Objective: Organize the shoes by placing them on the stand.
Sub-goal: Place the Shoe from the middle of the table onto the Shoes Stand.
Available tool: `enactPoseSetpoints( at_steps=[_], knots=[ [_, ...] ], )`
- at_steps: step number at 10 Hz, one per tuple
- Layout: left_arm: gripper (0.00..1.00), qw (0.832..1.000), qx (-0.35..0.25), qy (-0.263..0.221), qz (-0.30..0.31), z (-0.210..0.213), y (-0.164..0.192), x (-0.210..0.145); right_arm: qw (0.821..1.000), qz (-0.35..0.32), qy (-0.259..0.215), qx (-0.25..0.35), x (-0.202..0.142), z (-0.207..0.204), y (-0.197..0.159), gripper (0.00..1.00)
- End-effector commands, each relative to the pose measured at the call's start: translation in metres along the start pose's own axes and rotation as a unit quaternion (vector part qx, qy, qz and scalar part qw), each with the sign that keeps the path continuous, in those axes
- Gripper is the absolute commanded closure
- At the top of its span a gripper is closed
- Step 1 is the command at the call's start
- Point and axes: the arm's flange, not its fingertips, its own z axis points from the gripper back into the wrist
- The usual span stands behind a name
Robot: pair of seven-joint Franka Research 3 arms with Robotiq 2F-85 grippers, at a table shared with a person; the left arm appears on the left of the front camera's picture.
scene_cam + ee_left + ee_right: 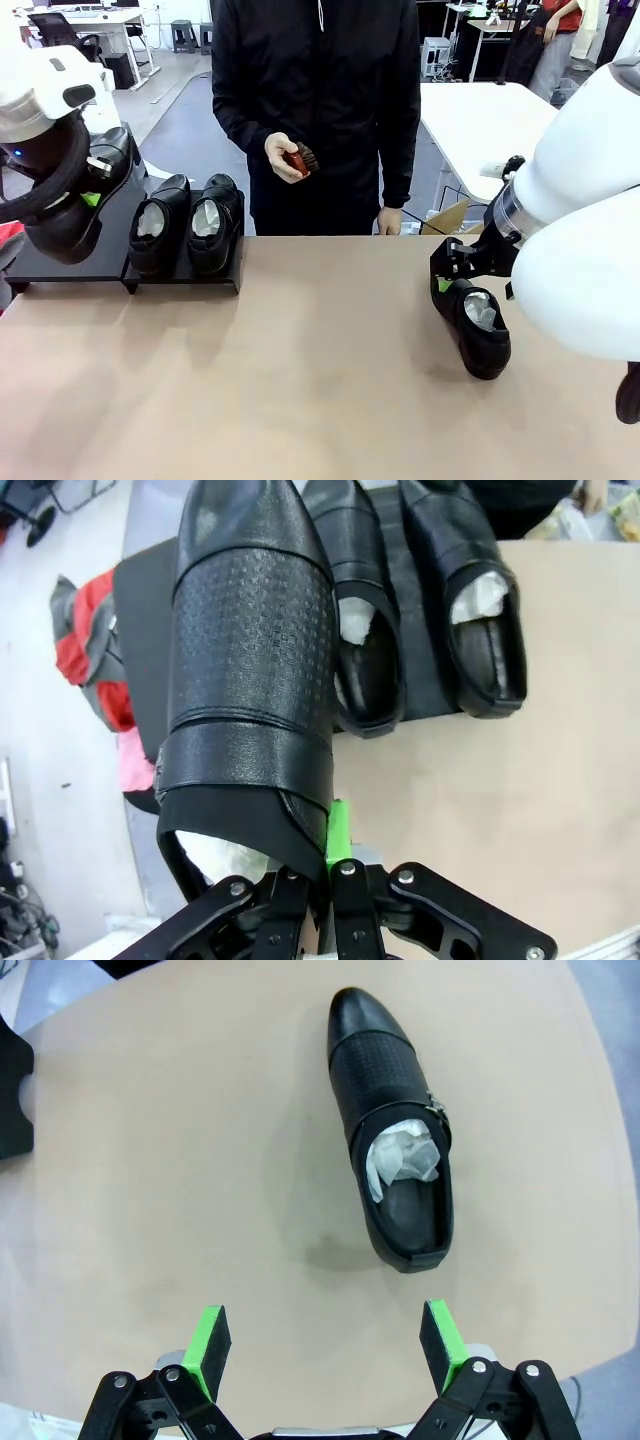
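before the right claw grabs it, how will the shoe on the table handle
The shoe probably stays stiff, since paper fills it. Its glossy leather may slip. Flat on its sole, it should slide, not roll.

Room bright, light even, from overhead above table (320, 380). Soft short shadows on table, under stand (185, 280) front edge and beside lone shoe (478, 325). Dull sheen on shoe leather. White right arm (580, 270) over table's right side, near lens, nearly washed out, slightly soft. Held shoe (250, 650) close to left wrist lens, embossed grain crisp. Table edge bowed in right wrist view.
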Motion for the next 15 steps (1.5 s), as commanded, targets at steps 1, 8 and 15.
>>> enactPoseSetpoints(
  at_steps=[1, 8, 15],
  knots=[
    [1.0, 0.999, 0.017, 0.013, 0.031, -0.02, 0.026, 0.027, 1.0, 0.004, -0.003, 0.007, 0.002, -0.001, 0.001, 0.0],
    [1.0, 0.995, 0.099, -0.019, 0.023, -0.139, 0.113, 0.082, 1.0, 0.004, -0.003, 0.007, 0.002, -0.001, 0.001, 0.0],
    [1.0, 0.995, 0.1, -0.006, 0.013, -0.194, 0.114, 0.06, 1.0, 0.004, -0.003, 0.007, 0.002, -0.001, 0.001, 0.0]
  ],
)
